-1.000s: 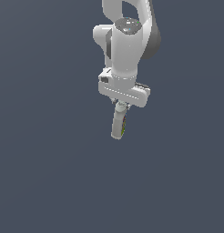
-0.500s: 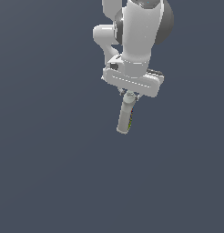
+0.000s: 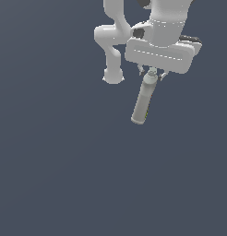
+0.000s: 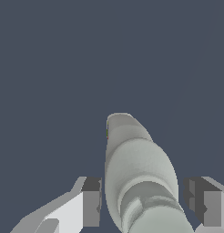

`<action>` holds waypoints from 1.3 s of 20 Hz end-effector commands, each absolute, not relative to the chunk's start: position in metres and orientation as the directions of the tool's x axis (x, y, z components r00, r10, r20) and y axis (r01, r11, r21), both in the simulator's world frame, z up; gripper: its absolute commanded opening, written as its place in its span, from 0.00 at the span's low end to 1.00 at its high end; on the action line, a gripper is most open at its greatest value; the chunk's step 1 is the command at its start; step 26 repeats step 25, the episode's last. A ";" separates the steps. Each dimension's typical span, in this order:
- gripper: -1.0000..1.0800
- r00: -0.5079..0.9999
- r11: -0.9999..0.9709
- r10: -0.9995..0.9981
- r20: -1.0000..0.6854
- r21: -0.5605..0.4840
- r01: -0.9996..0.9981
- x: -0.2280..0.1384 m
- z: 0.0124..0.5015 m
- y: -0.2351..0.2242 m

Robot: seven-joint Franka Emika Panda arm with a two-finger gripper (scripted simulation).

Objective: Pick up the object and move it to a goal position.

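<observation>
Featureless slate-grey background all round, no goal marker visible. Left to right: arm column, then end effector (image 3: 152, 73) clamped on bottle (image 3: 144, 99) hanging tilted beneath. Carried up and rightward since a second ago; transport apparently underway.

A flat, dark slate-blue backdrop (image 3: 50, 175) filled every corner of the frame, evenly lit, without seams or shadows.
</observation>
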State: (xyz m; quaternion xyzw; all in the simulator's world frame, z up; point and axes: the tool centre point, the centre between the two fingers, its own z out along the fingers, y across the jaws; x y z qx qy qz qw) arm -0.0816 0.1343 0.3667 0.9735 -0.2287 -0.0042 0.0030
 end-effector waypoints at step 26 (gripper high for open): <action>0.00 0.895 -0.895 -0.445 0.000 0.000 -0.445 -0.091 0.502 0.225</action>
